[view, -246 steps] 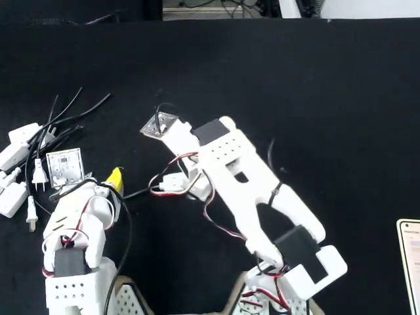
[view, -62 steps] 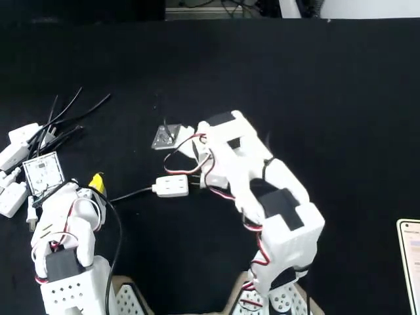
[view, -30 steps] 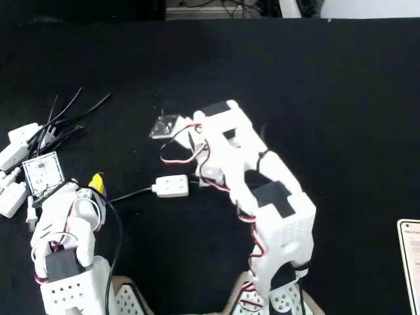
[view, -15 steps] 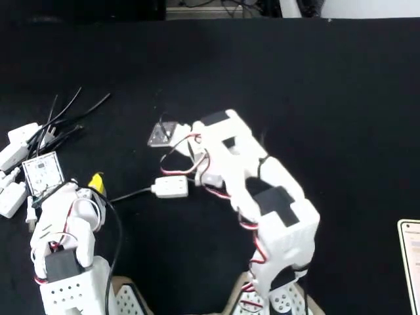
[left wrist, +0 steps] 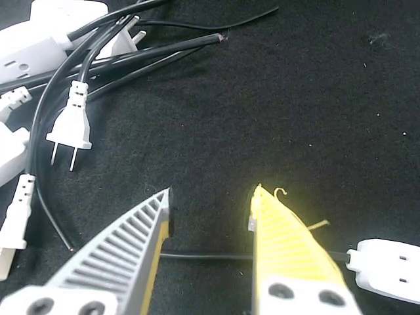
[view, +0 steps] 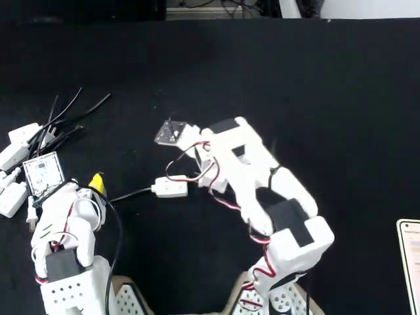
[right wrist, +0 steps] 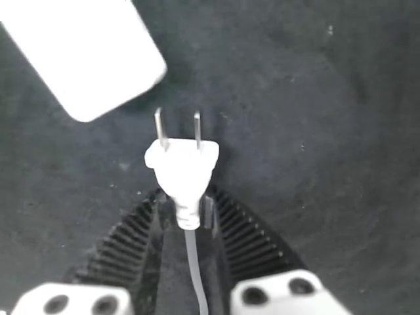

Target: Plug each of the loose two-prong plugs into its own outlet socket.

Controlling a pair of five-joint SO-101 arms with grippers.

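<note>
My right gripper (right wrist: 184, 197) is shut on a white two-prong plug (right wrist: 182, 164), held by its neck. The prongs point toward a white outlet socket (right wrist: 85, 59) just ahead, with a small gap between them. In the high view this socket (view: 170, 188) lies at table centre beside the right arm, and its black cord (view: 131, 194) runs left. My left gripper (left wrist: 211, 197) is open, its grey and yellow fingers straddling that black cord (left wrist: 203, 256) without closing on it. Another loose plug (left wrist: 71, 128) lies among black cables ahead of the left gripper.
Several white outlet blocks (view: 18, 141) and tangled black cables (view: 65, 118) crowd the table's left edge. A smartphone with a lit white screen sits at the right edge. The black table (view: 315, 98) stretches open behind and to the right of the arms.
Over the last second the right arm has swung slightly right and toward the front with the plug. The socket and left arm stayed put. Eight seconds ago the left arm stood farther right.
</note>
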